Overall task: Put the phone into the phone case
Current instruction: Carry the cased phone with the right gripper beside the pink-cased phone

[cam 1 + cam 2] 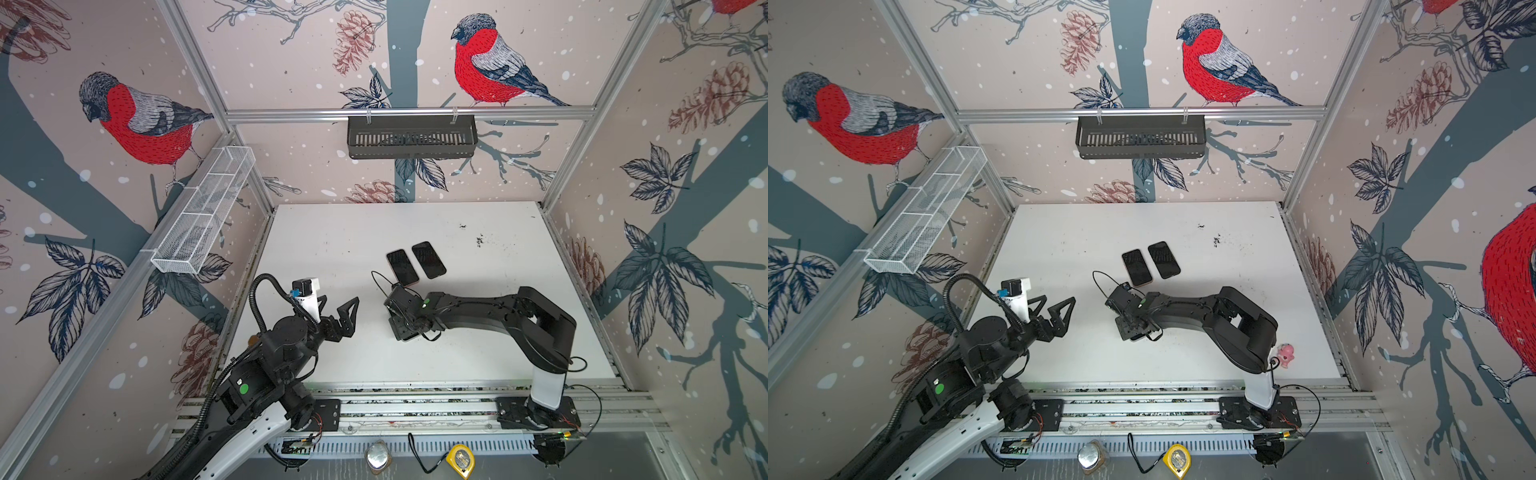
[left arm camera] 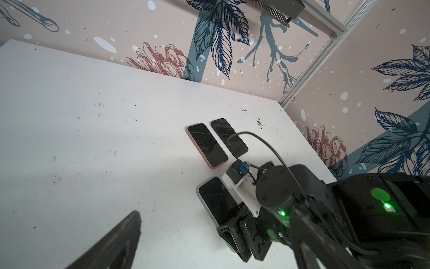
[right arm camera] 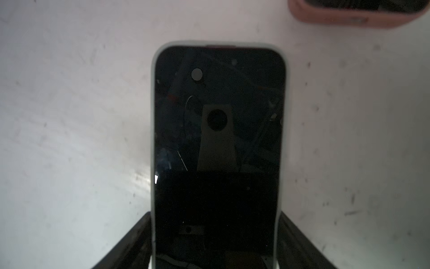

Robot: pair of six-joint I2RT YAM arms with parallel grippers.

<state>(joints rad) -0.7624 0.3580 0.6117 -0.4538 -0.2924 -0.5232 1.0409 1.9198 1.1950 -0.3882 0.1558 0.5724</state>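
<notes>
One shiny black-screen phone (image 3: 218,104) lies flat inside a pale rubbery phone case (image 3: 153,116) on the white table (image 1: 332,232). The right gripper (image 3: 215,219) has a finger close at each side; I cannot tell if they squeeze. Near it lie a pink-cased phone (image 2: 207,145) and a bare black phone (image 2: 229,137), side by side. The left gripper (image 1: 336,309) hangs wide open, holding nothing.

Wallpaper (image 1: 291,62) of red-breasted birds, pinecones and leaves is covering the left, far and right walls (image 1: 62,257) inside an aluminium frame (image 1: 569,158). A black slotted basket (image 1: 409,137) is hanging from the far rail (image 1: 519,112), and a white mesh basket (image 1: 203,212) is running along the left wall. Even light is falling on the scuffed white counter (image 1: 332,232).
</notes>
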